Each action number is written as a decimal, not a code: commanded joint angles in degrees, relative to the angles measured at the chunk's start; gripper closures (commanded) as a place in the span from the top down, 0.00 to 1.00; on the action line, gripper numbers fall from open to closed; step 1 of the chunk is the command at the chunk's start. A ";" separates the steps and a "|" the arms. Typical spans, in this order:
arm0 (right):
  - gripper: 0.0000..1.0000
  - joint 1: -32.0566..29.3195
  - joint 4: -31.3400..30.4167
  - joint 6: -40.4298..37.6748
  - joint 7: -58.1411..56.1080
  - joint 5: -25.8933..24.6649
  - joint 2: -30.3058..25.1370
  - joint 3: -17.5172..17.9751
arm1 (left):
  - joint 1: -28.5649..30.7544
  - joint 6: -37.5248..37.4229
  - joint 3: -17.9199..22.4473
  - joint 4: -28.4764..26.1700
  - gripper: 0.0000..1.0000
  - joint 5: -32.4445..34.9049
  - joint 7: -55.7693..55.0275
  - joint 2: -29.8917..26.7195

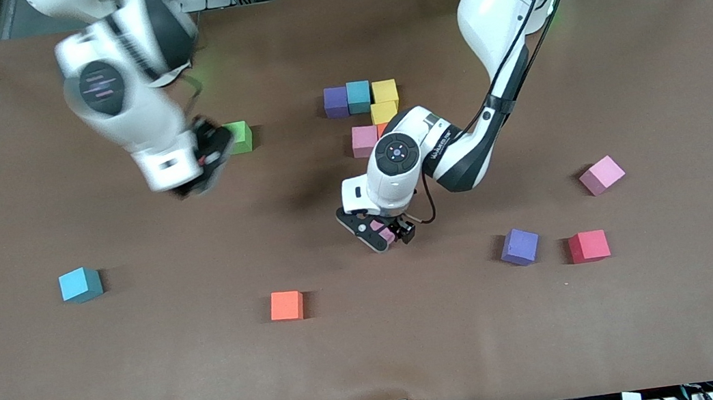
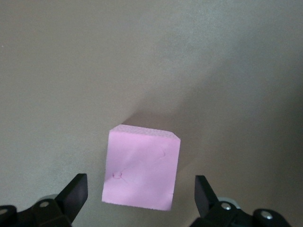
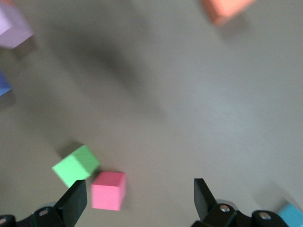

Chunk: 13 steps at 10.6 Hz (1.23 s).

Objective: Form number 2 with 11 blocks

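The left gripper is low over the middle of the table, its fingers spread wide on either side of a pink cube. A gap shows on each side, so the cube is straddled, not clamped. Farther from the front camera than this cube lies the started number 2: a row of purple cube, teal cube and yellow cube, a second yellow cube under the first, then another pink cube beside an orange one that is partly covered by the left arm. Loose cubes lie around the gripper: an orange cube and a blue cube toward the right arm's end, a second purple cube, a red cube and a tilted pink cube toward the left arm's end. The right gripper hangs in the air beside the green cube, fingers apart and gripping nothing.
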 commanded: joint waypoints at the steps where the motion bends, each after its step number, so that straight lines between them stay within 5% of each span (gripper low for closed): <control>1: 1.00 -6.56 7.84 -0.44 4.84 -0.07 5.91 1.07 | -0.73 -1.28 0.74 2.97 1.00 -1.04 1.02 2.41; 6: 1.00 -21.93 14.72 16.14 19.88 -0.95 17.69 1.43 | -1.17 -1.02 1.01 3.07 1.00 -0.87 1.02 3.73; 10: 1.00 -30.04 14.38 17.58 18.15 -8.93 23.85 1.51 | -1.79 -0.66 1.62 3.42 1.00 -0.78 2.95 4.53; 13: 1.00 -32.68 14.37 17.67 13.92 -8.78 27.28 1.78 | -1.70 -0.14 1.62 4.30 1.00 -0.78 3.57 4.62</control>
